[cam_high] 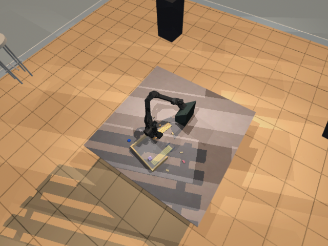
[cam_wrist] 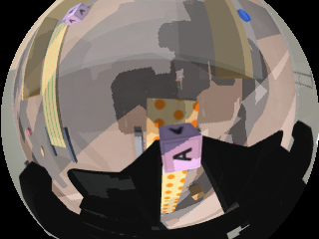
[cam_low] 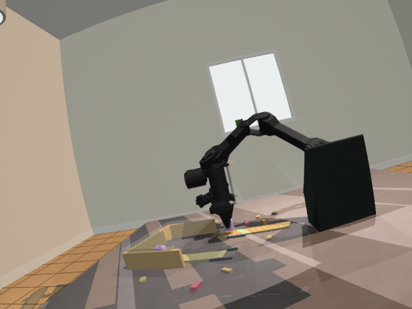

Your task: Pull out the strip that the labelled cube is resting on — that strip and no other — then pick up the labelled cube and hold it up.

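Note:
My gripper (cam_low: 228,226) (cam_wrist: 177,141) is shut on a lilac cube marked A (cam_wrist: 181,155), its fingers at the cube's sides. The cube seems to be slightly above the far end of the orange-dotted strip (cam_high: 165,127) (cam_low: 274,226) (cam_wrist: 170,191); any gap is hard to judge. That strip lies flat and runs back toward the arm's base. A second lilac cube (cam_high: 150,158) (cam_low: 159,248) (cam_wrist: 76,14) with a letter sits by the far end of the pale striped strip (cam_high: 162,155) (cam_low: 206,255) (cam_wrist: 53,85). Its contact with that strip is unclear.
A tan low wall (cam_high: 141,158) (cam_low: 152,259) (cam_wrist: 226,40) frames the strips' far ends. Dark thin rails flank the striped strip. A brown block (cam_low: 264,221) (cam_wrist: 196,191), a red piece (cam_high: 183,161) (cam_low: 196,286) and a blue piece (cam_high: 128,140) (cam_wrist: 243,15) lie around.

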You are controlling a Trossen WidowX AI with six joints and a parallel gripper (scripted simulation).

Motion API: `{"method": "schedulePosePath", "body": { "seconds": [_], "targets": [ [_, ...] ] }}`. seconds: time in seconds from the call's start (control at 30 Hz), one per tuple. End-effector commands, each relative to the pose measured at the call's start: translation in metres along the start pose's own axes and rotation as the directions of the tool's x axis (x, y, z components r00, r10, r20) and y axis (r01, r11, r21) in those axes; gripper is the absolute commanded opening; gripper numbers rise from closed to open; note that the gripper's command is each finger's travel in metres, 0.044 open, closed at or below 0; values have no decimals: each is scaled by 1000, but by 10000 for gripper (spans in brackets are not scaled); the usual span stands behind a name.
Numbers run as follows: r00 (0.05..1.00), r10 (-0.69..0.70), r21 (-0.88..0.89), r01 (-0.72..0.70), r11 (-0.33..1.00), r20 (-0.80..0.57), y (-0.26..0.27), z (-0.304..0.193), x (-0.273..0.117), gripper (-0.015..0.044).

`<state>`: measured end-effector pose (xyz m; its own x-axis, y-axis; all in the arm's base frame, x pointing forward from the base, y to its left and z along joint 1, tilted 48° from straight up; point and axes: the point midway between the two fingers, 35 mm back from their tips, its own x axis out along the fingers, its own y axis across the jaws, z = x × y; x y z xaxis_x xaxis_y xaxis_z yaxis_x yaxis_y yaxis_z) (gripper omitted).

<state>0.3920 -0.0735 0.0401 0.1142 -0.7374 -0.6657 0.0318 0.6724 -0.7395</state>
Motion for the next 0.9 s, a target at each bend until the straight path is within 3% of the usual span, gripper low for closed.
{"method": "schedulePosePath", "body": {
  "seconds": [0.0,0.87],
  "targets": [
    [1000,3,-5,-3,1000,3,4,-18,-15,0],
    [1000,-1,-15,1,1000,-3,16,-90,-27,0]
  ]
}}
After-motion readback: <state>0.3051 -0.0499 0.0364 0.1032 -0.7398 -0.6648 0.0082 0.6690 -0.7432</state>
